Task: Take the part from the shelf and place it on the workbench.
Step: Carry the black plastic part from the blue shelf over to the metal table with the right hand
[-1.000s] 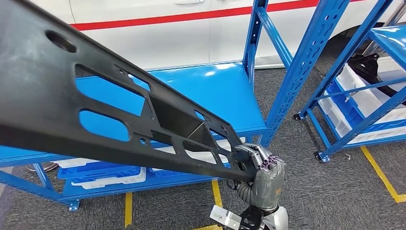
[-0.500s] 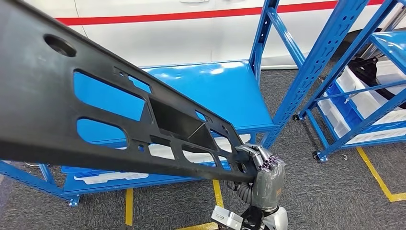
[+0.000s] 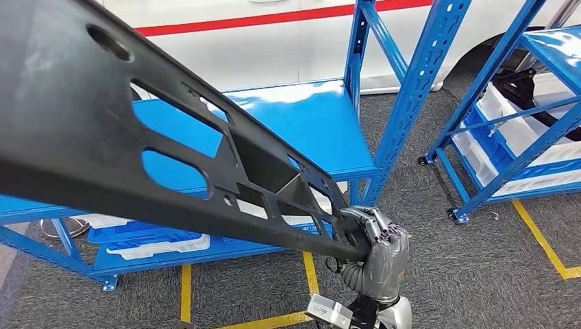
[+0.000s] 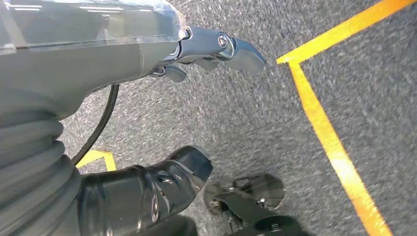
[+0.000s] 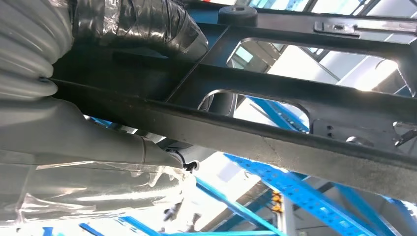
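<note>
Part: the long black plastic frame part with cut-out windows (image 3: 137,151) is carried clear of the shelf, slanting across the head view, its narrow end at the right hand.
Right hand: the grey taped right hand (image 3: 373,250) is clamped on that narrow end; in the right wrist view the thick thumb (image 5: 142,24) is seen pressed over a bar of the part (image 5: 295,103).
Left hand: the left hand (image 4: 196,98) is seen over grey carpet with fingers apart and nothing held.
Risk, leverage: most of the length is judged to overhang from a single end grip, so sagging or twisting out of the fingers is possible.
Risk, collision: the blue perforated steel shelf upright (image 3: 411,89) stands near; it could be struck by the long part during a turn.
View difference: the overall slant and shelf (image 3: 301,123) are given by the head view; the thumb contact is given by the right wrist view.
Workbench: none can be identified.
</note>
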Motion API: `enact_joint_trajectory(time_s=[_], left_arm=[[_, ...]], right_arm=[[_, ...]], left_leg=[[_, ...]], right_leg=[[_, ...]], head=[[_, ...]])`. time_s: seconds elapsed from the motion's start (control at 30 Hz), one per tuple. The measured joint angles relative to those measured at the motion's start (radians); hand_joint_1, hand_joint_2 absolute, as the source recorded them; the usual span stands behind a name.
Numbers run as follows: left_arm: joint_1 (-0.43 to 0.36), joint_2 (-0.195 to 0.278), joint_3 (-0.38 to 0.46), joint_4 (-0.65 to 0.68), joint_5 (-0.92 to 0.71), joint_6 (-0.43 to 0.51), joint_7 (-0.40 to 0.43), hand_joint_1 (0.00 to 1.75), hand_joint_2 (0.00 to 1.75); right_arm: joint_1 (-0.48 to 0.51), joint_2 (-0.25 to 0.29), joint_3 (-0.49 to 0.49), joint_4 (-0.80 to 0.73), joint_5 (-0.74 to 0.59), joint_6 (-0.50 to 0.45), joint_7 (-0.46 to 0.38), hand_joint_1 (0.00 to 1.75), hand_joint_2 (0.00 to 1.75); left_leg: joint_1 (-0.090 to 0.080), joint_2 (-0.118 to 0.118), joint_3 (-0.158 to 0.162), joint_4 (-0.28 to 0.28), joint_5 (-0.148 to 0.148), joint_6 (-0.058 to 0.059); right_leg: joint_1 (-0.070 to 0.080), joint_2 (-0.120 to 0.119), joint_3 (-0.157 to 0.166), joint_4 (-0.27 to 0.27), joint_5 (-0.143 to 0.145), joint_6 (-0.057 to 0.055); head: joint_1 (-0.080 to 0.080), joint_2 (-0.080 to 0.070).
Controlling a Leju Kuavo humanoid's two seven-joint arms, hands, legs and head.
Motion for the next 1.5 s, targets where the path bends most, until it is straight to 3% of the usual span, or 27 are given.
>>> enact_joint_trajectory(time_s=[0.07, 0.1, 0.17, 0.23, 0.37, 0.43, 0.53, 0.57, 0.6, 0.67, 0.73, 0.77, 0.87, 0.9, 0.97, 1.03, 1.07, 1.1, 1.13, 1.23, 1.27, 1.4, 1.43, 1.5], left_arm=[[0.001, 0.0, 0.0, 0.0, -0.003, 0.002, 0.002, 0.0, 1.75], [0.002, 0.0, 0.0, 0.0, -0.004, 0.002, 0.002, 0.0, 1.75], [0.001, 0.0, 0.001, 0.0, -0.003, 0.0, 0.001, 0.0, 1.75], [0.0, 0.002, 0.001, 0.0, -0.003, -0.001, -0.001, 0.0, 1.75], [0.003, 0.003, 0.001, 0.0, -0.008, 0.012, -0.007, 0.0, 1.75], [0.003, 0.001, 0.001, 0.0, -0.009, 0.016, -0.011, 0.0, 1.75], [0.001, 0.001, 0.002, 0.0, -0.007, 0.012, -0.014, 0.0, 1.75], [0.002, 0.001, 0.002, 0.0, -0.007, 0.011, -0.015, 0.0, 1.75], [0.002, 0.001, 0.002, 0.0, -0.007, 0.011, -0.015, 0.0, 1.75], [0.003, 0.0, 0.002, 0.0, -0.007, 0.01, -0.015, 0.0, 1.75], [0.003, -0.001, 0.002, 0.0, -0.007, 0.01, -0.016, 0.0, 1.75], [0.003, -0.001, 0.002, 0.0, -0.007, 0.01, -0.016, 0.0, 1.75], [0.004, -0.001, 0.002, 0.0, -0.006, 0.011, -0.017, 0.0, 1.75], [0.004, -0.001, 0.003, 0.0, -0.007, 0.011, -0.017, 0.0, 1.75], [0.005, -0.001, 0.003, 0.0, -0.007, 0.012, -0.017, 0.0, 1.75], [0.005, -0.001, 0.003, 0.0, -0.009, 0.012, -0.013, 0.0, 1.75], [0.005, -0.001, 0.003, 0.0, -0.01, 0.012, -0.01, 0.0, 1.75], [0.005, -0.001, 0.003, 0.0, -0.011, 0.011, -0.007, 0.0, 1.75], [0.005, -0.001, 0.003, 0.0, -0.011, 0.01, -0.005, 0.0, 1.75], [0.002, 0.0, 0.003, 0.0, -0.011, 0.006, -0.005, 0.0, 1.75], [0.0, 0.001, 0.003, 0.0, -0.01, 0.005, -0.006, 0.0, 1.75], [0.002, 0.0, 0.003, 0.0, -0.01, 0.002, -0.007, 0.0, 1.75], [0.002, 0.0, 0.003, 0.0, -0.01, 0.001, -0.007, 0.0, 1.75], [0.0, -0.001, 0.003, 0.0, -0.01, 0.0, -0.007, 0.0, 1.75]], right_arm=[[0.002, 0.0, 0.0, 0.0, -0.009, 0.0, 0.0, 1.75, 1.75], [0.003, 0.0, 0.0, 0.0, -0.014, 0.0, 0.0, 1.75, 1.75], [0.004, -0.001, 0.0, 0.0, -0.024, 0.0, 0.0, 1.75, 1.75], [0.005, -0.001, 0.0, -0.001, -0.034, 0.0, 0.0, 1.75, 1.75], [0.007, -0.002, 0.0, -0.002, -0.043, 0.0, 0.0, 1.75, 1.75], [0.008, -0.004, 0.0, -0.002, -0.048, 0.0, 0.0, 1.75, 1.75], [0.01, -0.007, -0.001, -0.002, -0.054, 0.0, 0.0, 1.75, 1.75], [0.012, -0.007, -0.001, -0.002, -0.055, 0.0, 0.0, 1.75, 1.75], [0.013, -0.008, -0.001, -0.002, -0.056, 0.0, 0.0, 1.75, 1.75], [0.014, -0.008, -0.001, -0.002, -0.057, 0.0, 0.0, 1.75, 1.75], [0.015, -0.008, -0.001, -0.002, -0.059, 0.0, 0.0, 1.75, 1.75], [0.016, -0.008, -0.001, -0.002, -0.061, -0.001, 0.0, 1.75, 1.75], [0.017, -0.008, -0.001, -0.002, -0.065, -0.002, 0.0, 1.75, 1.75], [0.018, -0.008, -0.001, -0.002, -0.066, -0.003, 0.0, 1.75, 1.75], [0.018, -0.008, -0.001, -0.002, -0.067, -0.003, 0.0, 1.75, 1.75], [0.019, -0.008, -0.001, -0.002, -0.068, -0.003, 0.0, 1.75, 1.75], [0.019, -0.008, -0.001, -0.001, -0.069, -0.003, 0.0, 1.75, 1.75], [0.019, -0.008, -0.001, -0.001, -0.069, -0.003, 0.0, 1.75, 1.75], [0.019, -0.008, -0.001, -0.001, -0.07, -0.003, 0.0, 1.75, 1.75], [0.019, -0.008, -0.001, -0.001, -0.07, -0.003, 0.0, 1.75, 1.75], [0.019, -0.008, -0.001, -0.001, -0.07, -0.003, 0.0, 1.75, 1.75], [0.019, -0.008, -0.001, -0.001, -0.07, -0.003, 0.0, 1.75, 1.75], [0.019, -0.008, -0.001, -0.001, -0.07, -0.003, 0.0, 1.75, 1.75], [0.02, -0.008, -0.002, -0.001, -0.07, -0.004, 0.0, 1.75, 1.75]], left_leg=[[0.0, 0.0, -0.016, 0.07, -0.027, -0.001], [-0.001, 0.0, 0.003, 0.052, -0.012, 0.002], [-0.005, 0.0, 0.084, -0.077, 0.041, 0.016], [-0.013, 0.0, 0.145, -0.189, 0.072, 0.03], [-0.016, 0.002, 0.151, -0.224, 0.093, 0.043], [-0.009, 0.006, 0.147, -0.239, 0.113, 0.053], [-0.008, 0.009, 0.121, -0.237, 0.131, 0.057], [-0.007, 0.009, 0.111, -0.232, 0.135, 0.055], [-0.007, 0.009, 0.101, -0.226, 0.138, 0.053], [-0.004, 0.009, 0.086, -0.213, 0.141, 0.049], [-0.004, 0.007, 0.073, -0.199, 0.142, 0.039], [-0.005, 0.007, 0.069, -0.194, 0.144, 0.033], [-0.004, 0.006, 0.061, -0.192, 0.153, 0.013], [-0.002, 0.005, 0.056, -0.183, 0.144, 0.007], [0.001, 0.004, 0.027, -0.115, 0.083, -0.001], [0.001, 0.004, -0.017, 0.011, 0.001, -0.005], [0.001, 0.004, -0.03, 0.063, -0.024, -0.005], [0.0, 0.004, -0.026, 0.082, -0.03, -0.003], [-0.001, 0.004, -0.003, 0.061, -0.019, 0.0], [-0.008, 0.003, 0.13, -0.144, 0.047, 0.018], [-0.012, 0.003, 0.156, -0.19, 0.057, 0.023], [-0.016, 0.006, 0.16, -0.225, 0.083, 0.037], [-0.013, 0.008, 0.157, -0.233, 0.095, 0.043], [-0.008, 0.011, 0.146, -0.242, 0.117, 0.051]], right_leg=[[0.004, -0.001, -0.013, 0.002, 0.008, -0.002], [0.006, 0.0, -0.018, 0.004, 0.012, -0.002], [0.009, 0.001, -0.024, 0.007, 0.017, -0.001], [0.011, 0.0, -0.028, 0.009, 0.023, 0.006], [0.008, -0.001, -0.034, 0.008, 0.035, 0.029], [0.007, 0.002, -0.053, 0.049, -0.004, 0.041], [-0.002, 0.004, -0.12, 0.226, -0.116, 0.057], [-0.006, 0.004, -0.129, 0.265, -0.132, 0.061], [-0.01, 0.003, -0.119, 0.268, -0.128, 0.064], [-0.016, 0.003, -0.046, 0.165, -0.082, 0.068], [-0.016, 0.004, 0.021, 0.05, -0.051, 0.063], [-0.014, 0.006, 0.033, 0.023, -0.046, 0.058], [-0.009, 0.007, 0.023, 0.017, -0.033, 0.035], [-0.009, 0.006, 0.019, 0.015, -0.027, 0.027], [-0.011, 0.004, 0.006, 0.01, -0.012, 0.011], [-0.007, 0.003, -0.013, 0.011, 0.002, 0.005], [-0.004, 0.003, -0.023, 0.012, 0.008, 0.004], [-0.002, 0.003, -0.032, 0.014, 0.013, 0.004], [0.001, 0.003, -0.04, 0.016, 0.018, 0.004], [0.005, 0.003, -0.054, 0.021, 0.031, 0.009], [0.005, 0.002, -0.056, 0.021, 0.036, 0.014], [0.003, 0.002, -0.059, 0.016, 0.052, 0.038], [0.003, 0.003, -0.066, 0.028, 0.038, 0.044], [0.0, 0.004, -0.099, 0.108, -0.031, 0.052]], head=[[0.0, 0.0], [0.0, 0.0], [0.0, 0.0], [0.0, 0.0], [0.0, 0.0], [0.001, 0.0], [0.001, 0.0], [0.001, 0.0], [0.001, 0.0], [0.001, 0.0], [0.001, 0.0], [0.0, 0.0], [0.0, 0.0], [0.0, 0.0], [0.0, 0.0], [0.0, 0.0], [0.0, 0.0], [0.0, 0.0], [0.0, 0.0], [0.0, 0.0], [0.0, 0.0], [0.0, 0.0], [0.0, 0.0], [0.001, 0.0]])
